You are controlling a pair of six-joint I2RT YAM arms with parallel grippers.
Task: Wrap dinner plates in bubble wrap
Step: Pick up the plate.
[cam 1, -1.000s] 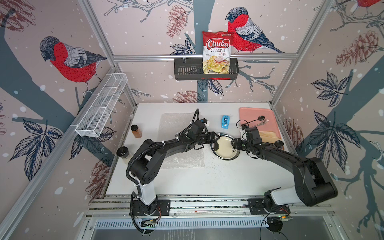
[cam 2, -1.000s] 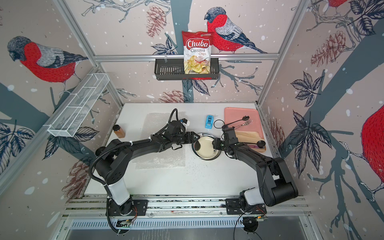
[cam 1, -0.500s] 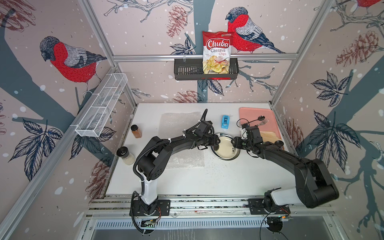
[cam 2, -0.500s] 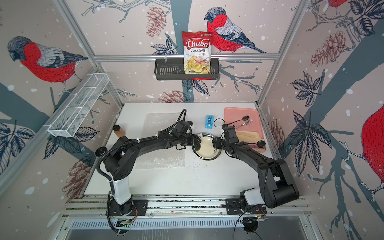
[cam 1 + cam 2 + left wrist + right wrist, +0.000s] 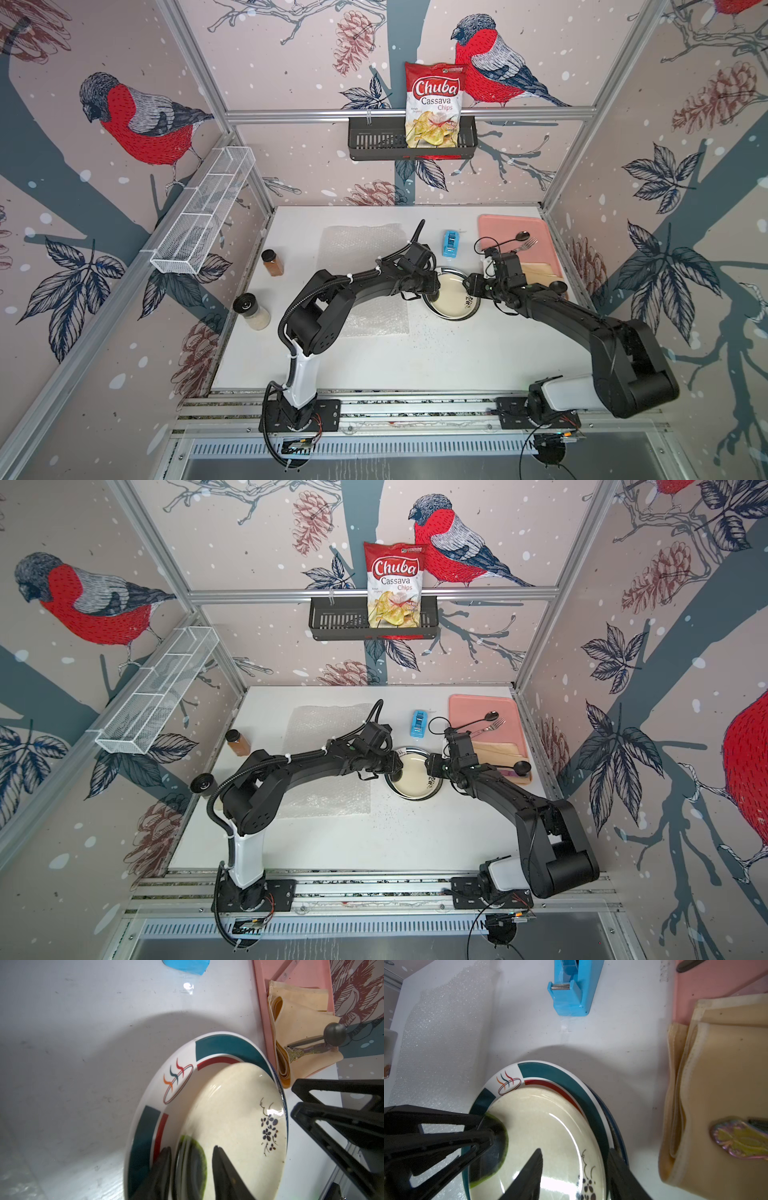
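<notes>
Three stacked dinner plates sit mid-table. The top one is the cream plate point(image 5: 451, 293) point(image 5: 411, 777) point(image 5: 234, 1105) point(image 5: 542, 1122) with a dark, green-edged patch at its left. Under it is a white plate with teal bands point(image 5: 224, 1047) point(image 5: 554, 1074), and a dark-blue-rimmed plate point(image 5: 602, 1101) lies lowest. My left gripper point(image 5: 434, 293) point(image 5: 395, 773) point(image 5: 191, 1148) point(image 5: 486, 1127) straddles the cream plate's left rim, about a third open. My right gripper point(image 5: 469, 286) point(image 5: 432, 766) point(image 5: 575, 1149) point(image 5: 297, 1098) stands open across the stack's right edge. The bubble wrap point(image 5: 361, 249) point(image 5: 324, 729) point(image 5: 446, 1022) lies flat left of the plates, partly under my left arm.
A blue tape dispenser point(image 5: 451, 244) stands behind the plates. The pink tray point(image 5: 515, 228) at back right holds cutlery and a tan napkin point(image 5: 538, 272). A spice jar point(image 5: 272, 262) and a shaker point(image 5: 251, 311) stand by the left wall. A chips bag point(image 5: 434, 108) hangs high on the back wall.
My left arm has lowered onto the plates, and its jaws have narrowed around the cream plate's rim. The right arm has stayed put.
</notes>
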